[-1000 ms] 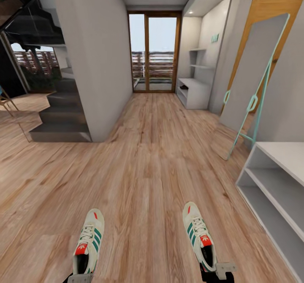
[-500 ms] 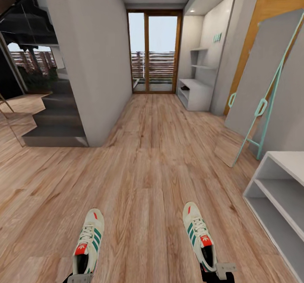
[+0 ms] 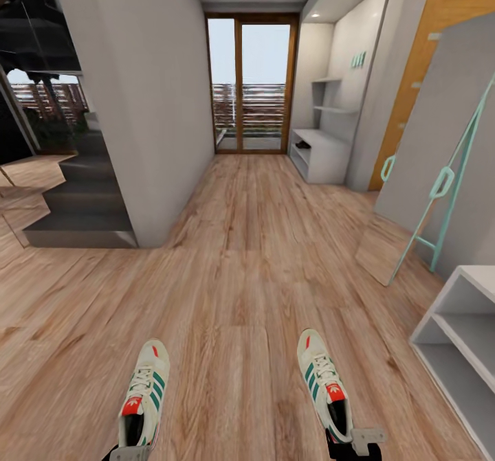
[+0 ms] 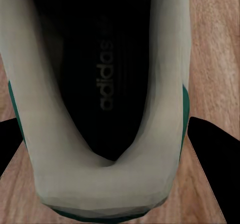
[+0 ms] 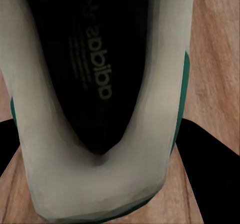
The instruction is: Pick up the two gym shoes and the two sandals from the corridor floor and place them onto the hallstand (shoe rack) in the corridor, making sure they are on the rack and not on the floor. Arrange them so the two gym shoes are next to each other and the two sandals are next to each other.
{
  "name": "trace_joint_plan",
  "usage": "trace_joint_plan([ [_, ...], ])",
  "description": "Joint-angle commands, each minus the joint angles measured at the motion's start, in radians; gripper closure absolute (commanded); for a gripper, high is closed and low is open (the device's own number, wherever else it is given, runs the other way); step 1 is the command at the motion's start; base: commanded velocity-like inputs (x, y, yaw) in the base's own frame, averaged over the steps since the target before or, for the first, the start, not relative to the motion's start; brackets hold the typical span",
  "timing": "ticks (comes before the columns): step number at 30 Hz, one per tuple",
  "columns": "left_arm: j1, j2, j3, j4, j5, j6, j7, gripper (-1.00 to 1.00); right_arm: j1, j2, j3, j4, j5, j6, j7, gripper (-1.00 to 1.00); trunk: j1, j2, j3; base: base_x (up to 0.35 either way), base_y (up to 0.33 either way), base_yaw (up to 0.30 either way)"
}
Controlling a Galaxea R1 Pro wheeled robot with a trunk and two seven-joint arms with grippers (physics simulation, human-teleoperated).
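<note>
You hold one gym shoe per arm — left gripper (image 3: 129,453) clamped on left gym shoe (image 3: 144,392), right gripper (image 3: 357,440) clamped on right gym shoe (image 3: 324,384), both above corridor floor (image 3: 240,275). Hallstand (image 3: 320,152) far ahead right — low white unit (image 3: 460,337) near right.

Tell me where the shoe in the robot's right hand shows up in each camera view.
Head view: right gym shoe at bottom, right of centre, toe forward.
Right wrist view: its heel opening seen close from above.
Left wrist view: that is the other shoe.
Shared landmark: the wood-plank floor.
</note>
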Motion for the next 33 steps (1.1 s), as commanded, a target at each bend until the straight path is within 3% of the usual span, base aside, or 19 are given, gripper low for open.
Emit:
trace_joint_plan([
  [1,-0.001,0.000,0.009,0.000,-0.009,-0.003,-0.005,1.00,-0.001,0.000,-0.003,0.001,0.006,-0.003,-0.002,1.00,0.000,0.000,-0.001,0.339,0.000,0.000],
  [33,-0.001,0.000,0.008,0.000,-0.009,-0.004,-0.006,1.00,-0.001,0.000,-0.003,0.001,0.006,-0.003,-0.002,1.00,0.000,0.000,-0.001,0.339,0.000,0.000],
])
